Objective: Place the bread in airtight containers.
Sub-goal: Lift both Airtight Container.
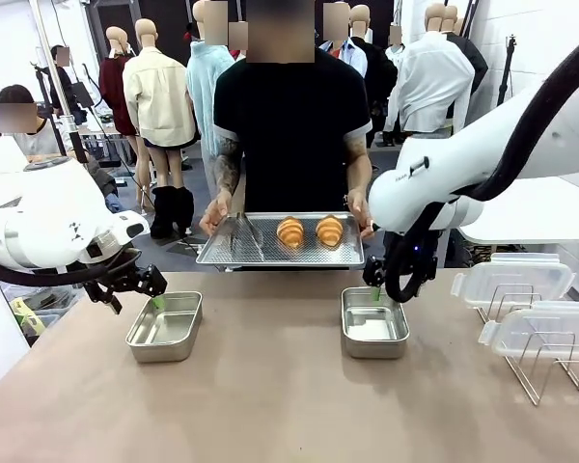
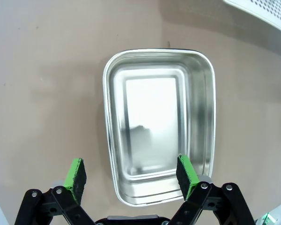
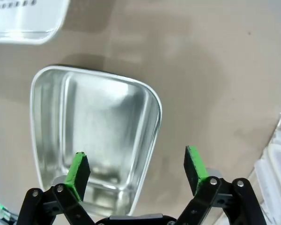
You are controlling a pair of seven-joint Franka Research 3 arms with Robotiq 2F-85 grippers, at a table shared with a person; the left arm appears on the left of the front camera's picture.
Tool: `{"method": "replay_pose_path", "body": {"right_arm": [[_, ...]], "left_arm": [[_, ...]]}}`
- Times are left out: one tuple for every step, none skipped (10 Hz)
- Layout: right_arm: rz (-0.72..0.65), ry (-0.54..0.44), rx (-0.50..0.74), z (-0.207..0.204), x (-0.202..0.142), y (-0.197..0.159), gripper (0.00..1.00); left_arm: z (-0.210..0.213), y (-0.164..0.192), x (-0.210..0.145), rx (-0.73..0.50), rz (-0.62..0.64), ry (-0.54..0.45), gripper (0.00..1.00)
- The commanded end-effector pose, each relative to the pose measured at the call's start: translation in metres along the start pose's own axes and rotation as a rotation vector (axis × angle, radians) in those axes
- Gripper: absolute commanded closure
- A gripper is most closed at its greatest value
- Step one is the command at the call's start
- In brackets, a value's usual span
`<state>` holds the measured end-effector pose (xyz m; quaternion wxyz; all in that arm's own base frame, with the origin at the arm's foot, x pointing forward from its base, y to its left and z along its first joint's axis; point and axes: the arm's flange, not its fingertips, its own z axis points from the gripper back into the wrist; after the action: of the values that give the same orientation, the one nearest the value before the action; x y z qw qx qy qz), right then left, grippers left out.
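Two golden croissants, the bread (image 1: pixel 290 231) (image 1: pixel 329 230), lie side by side on a perforated metal tray (image 1: pixel 241 249) that a person holds over the table's far edge. Two steel airtight containers stand lidless and hold nothing: one at the left (image 1: pixel 165 326) (image 2: pixel 159 124), one at the right (image 1: pixel 373 322) (image 3: pixel 91 136). My left gripper (image 1: pixel 147 289) (image 2: pixel 132 180) hovers open just above the left tub's rim. Above the right tub's far corner my right gripper (image 1: pixel 378 286) (image 3: pixel 136 171) hangs open, one pad over the tub and one over bare table.
Clear plastic lids (image 1: pixel 510 282) (image 1: pixel 550 330) lean in wire racks (image 1: pixel 552 368) at the table's right. The person's hands (image 1: pixel 212 214) grip both ends of the tray. The brown tabletop (image 1: pixel 270 405) lies bare in front of the tubs.
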<state>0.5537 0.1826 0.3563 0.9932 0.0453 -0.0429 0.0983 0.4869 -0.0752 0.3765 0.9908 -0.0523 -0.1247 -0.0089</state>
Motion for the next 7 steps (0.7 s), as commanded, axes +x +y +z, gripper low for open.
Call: {"method": "replay_pose_path", "body": {"right_arm": [[-0.086,-0.038,-0.018,-0.018,-0.002,-0.004,0.00],[-0.065,-0.022,0.011,-0.025,-0.004,-0.009,0.00],[-0.093,-0.036,-0.011,-0.032,-0.009,-0.013,0.00],[-0.121,-0.061,-0.036,-0.038,-0.009,-0.017,0.00],[-0.125,-0.054,-0.045,-0.043,-0.008,-0.019,0.00],[-0.122,-0.056,-0.039,-0.045,-0.006,-0.017,0.00],[-0.117,-0.061,-0.042,-0.044,-0.005,-0.014,0.09]], "left_arm": [[-0.007,0.006,0.006,-0.016,0.047,0.004,0.00],[-0.013,0.008,0.007,-0.009,0.057,0.013,0.00],[-0.022,0.009,0.008,-0.005,0.055,0.022,0.00],[-0.028,0.013,0.011,-0.007,0.071,0.033,0.00],[-0.032,0.016,0.014,-0.015,0.083,0.036,0.00],[-0.035,0.018,0.015,-0.038,0.100,0.039,0.00],[-0.037,0.018,0.015,-0.033,0.107,0.046,0.00]]}}
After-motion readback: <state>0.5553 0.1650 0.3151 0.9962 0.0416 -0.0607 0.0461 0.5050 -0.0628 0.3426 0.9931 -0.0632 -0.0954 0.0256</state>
